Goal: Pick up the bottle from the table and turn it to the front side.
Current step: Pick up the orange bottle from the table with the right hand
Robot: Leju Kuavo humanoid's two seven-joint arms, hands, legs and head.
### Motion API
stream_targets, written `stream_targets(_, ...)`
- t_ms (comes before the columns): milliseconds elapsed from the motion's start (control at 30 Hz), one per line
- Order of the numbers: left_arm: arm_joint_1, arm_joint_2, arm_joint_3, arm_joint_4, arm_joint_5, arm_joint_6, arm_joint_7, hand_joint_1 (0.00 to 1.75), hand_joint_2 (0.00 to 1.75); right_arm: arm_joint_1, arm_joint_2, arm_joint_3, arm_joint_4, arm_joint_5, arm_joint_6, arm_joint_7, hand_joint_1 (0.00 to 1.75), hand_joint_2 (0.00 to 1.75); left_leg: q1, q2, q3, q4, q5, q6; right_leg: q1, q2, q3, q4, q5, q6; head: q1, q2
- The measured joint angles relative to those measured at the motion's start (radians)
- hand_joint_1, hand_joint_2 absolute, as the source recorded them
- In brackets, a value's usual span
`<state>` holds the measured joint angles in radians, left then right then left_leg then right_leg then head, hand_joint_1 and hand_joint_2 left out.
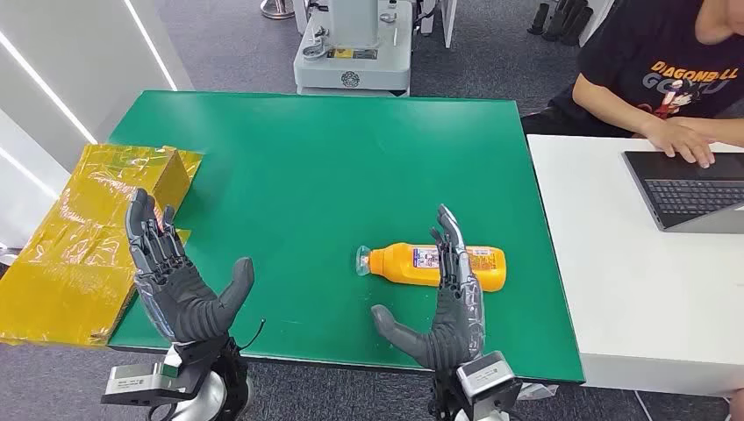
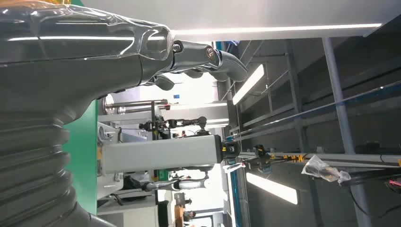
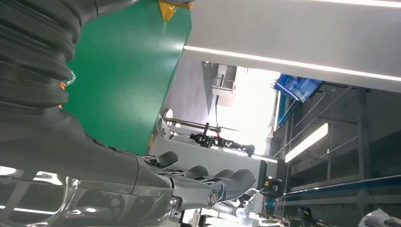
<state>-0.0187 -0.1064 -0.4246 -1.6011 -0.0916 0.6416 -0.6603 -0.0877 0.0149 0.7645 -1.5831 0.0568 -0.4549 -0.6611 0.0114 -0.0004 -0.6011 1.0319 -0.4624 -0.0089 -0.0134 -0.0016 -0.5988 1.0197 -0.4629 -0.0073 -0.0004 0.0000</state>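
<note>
The person's black T-shirt [image 1: 654, 66] reads "DRAGONBALL"; bottle label [image 1: 427, 257] unreadable.

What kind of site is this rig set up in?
Probably a robotics lab or test workshop, not a home. A green table serves as the work surface, a person works at a laptop on the white desk beside it, and a grey machine base stands behind on carpet.

The head view looks forward and down from high on the robot onto the green desk [image 1: 351, 158]. Each wrist view sits close behind its own hand, turned on its side, facing out across the room toward ceiling lights. All three views share the desk's green surface.
</note>
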Motion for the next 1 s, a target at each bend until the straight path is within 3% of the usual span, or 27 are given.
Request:
stream_targets(200,0.000,0.000,0.000,0.000,0.000,-0.001,0.000,0.00,1.75,-0.001,0.000,0.000,0.000,0.027,0.000,-0.001,0.00,1.75,0.000,0.000,0.000,0.000,0.000,0.000,0.000,0.000,0.000,0.000,0.000,0.000,0.000,0.000)
stream_targets(300,0.000,0.000,0.000,0.000,0.001,-0.009,0.000,0.00,1.75,-0.014,-0.007,0.000,0.000,0.160,-0.021,0.031,0.00,1.75,0.000,0.000,0.000,0.000,0.000,0.000,0.000,0.000,0.000,0.000,0.000,0.000,0.000,0.000)
stream_targets(400,-0.001,0.000,0.000,0.000,0.003,-0.023,0.000,0.00,1.75,-0.044,-0.034,-0.003,0.004,0.354,0.005,0.126,0.00,1.75,0.000,0.000,0.000,0.000,0.000,0.000,0.000,0.000,0.000,0.000,0.000,0.000,0.000,0.000)
stream_targets(533,-0.001,0.001,0.000,0.000,0.009,-0.039,0.000,0.00,1.75,-0.107,-0.103,-0.028,0.039,0.575,0.177,0.296,0.00,1.75,0.000,0.000,0.000,0.001,0.000,0.000,0.000,0.000,0.001,0.000,0.001,0.000,0.000,0.000)
stream_targets(600,-0.001,0.001,0.001,-0.001,0.011,-0.056,0.000,0.00,1.75,-0.174,-0.142,-0.046,0.095,0.634,0.279,0.339,0.00,1.75,0.000,0.000,0.000,0.001,0.001,0.001,0.000,0.000,0.001,0.000,0.001,0.001,0.000,0.000)
stream_targets(800,-0.003,0.002,0.002,-0.001,0.015,-0.095,0.000,0.00,1.75,-0.421,-0.230,-0.071,0.325,0.660,0.494,0.355,0.00,1.75,0.000,0.000,0.000,0.003,0.002,0.002,0.000,0.000,0.001,0.000,0.003,0.003,0.000,0.000)
stream_targets(1000,-0.003,0.002,0.003,-0.001,0.018,-0.106,0.000,0.00,1.75,-0.523,-0.276,-0.068,0.440,0.659,0.581,0.372,0.00,1.75,0.000,-0.001,-0.001,0.003,0.002,0.002,0.000,0.000,0.000,0.000,0.003,0.003,0.000,0.000)
